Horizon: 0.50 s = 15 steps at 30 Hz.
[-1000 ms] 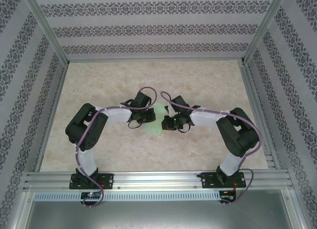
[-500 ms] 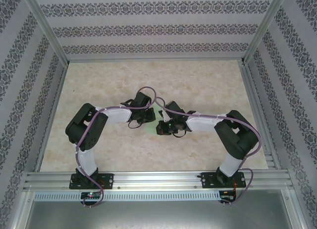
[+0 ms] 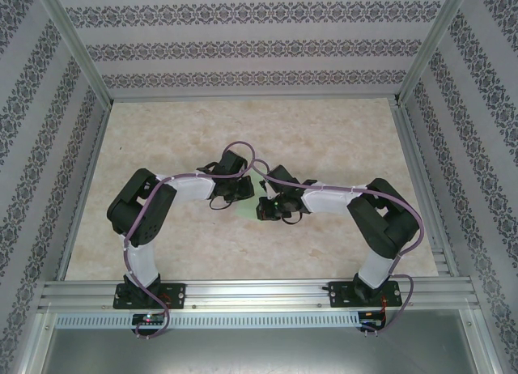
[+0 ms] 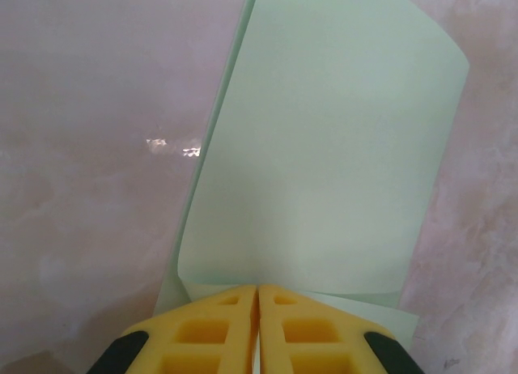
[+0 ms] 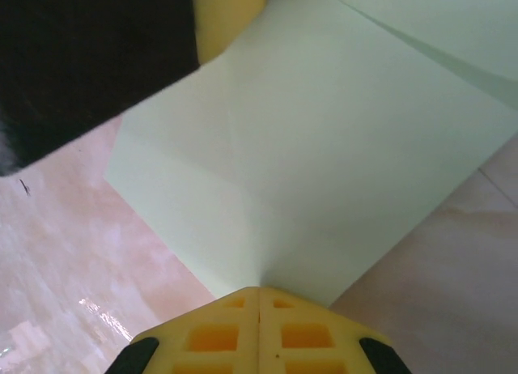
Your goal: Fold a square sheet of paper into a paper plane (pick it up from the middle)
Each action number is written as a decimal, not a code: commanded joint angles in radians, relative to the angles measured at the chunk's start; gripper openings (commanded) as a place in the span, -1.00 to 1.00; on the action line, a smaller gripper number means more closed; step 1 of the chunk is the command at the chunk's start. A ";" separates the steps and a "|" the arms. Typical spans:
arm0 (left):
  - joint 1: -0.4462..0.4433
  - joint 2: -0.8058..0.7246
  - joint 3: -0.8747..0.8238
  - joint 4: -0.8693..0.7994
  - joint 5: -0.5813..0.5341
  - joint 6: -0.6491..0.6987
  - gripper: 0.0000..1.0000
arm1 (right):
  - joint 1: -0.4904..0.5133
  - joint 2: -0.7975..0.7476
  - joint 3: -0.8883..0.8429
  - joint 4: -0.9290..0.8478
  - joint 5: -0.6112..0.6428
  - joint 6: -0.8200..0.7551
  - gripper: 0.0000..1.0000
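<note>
Left jaws and right jaws are both pressed together, each pinching an edge of the square sheet of paper point(image 4: 324, 147) stretched between them. Against the marbled bench point(image 4: 97, 147), the folded sheet's long axis runs straight ahead of the left jaws, leaning slightly right. Faint creases fan out from the right jaws.

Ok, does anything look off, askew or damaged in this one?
Nothing is torn or spilled. The square sheet of paper is mid-fold, pinched by the left gripper and the right gripper. In the left wrist view its folded-over layer sits skewed on the lower one: the edges do not line up, and the far corner bows.
</note>
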 commanded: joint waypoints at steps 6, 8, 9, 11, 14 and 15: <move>0.003 0.080 -0.033 -0.083 -0.018 -0.013 -0.79 | 0.007 0.029 0.034 -0.071 0.009 -0.060 -0.89; 0.003 0.080 -0.034 -0.083 -0.016 -0.014 -0.79 | 0.007 0.019 0.038 -0.072 0.006 -0.061 -0.89; 0.004 0.079 -0.034 -0.083 -0.016 -0.013 -0.79 | 0.007 0.010 0.041 -0.064 0.002 -0.058 -0.89; 0.002 0.081 -0.035 -0.083 -0.014 -0.014 -0.79 | 0.008 -0.009 0.046 -0.047 -0.009 -0.052 -0.89; 0.003 0.080 -0.036 -0.082 -0.013 -0.016 -0.80 | 0.012 -0.026 0.053 -0.018 -0.009 -0.030 -0.89; 0.003 0.080 -0.037 -0.081 -0.012 -0.016 -0.82 | 0.014 -0.025 0.053 -0.008 -0.009 -0.022 -0.89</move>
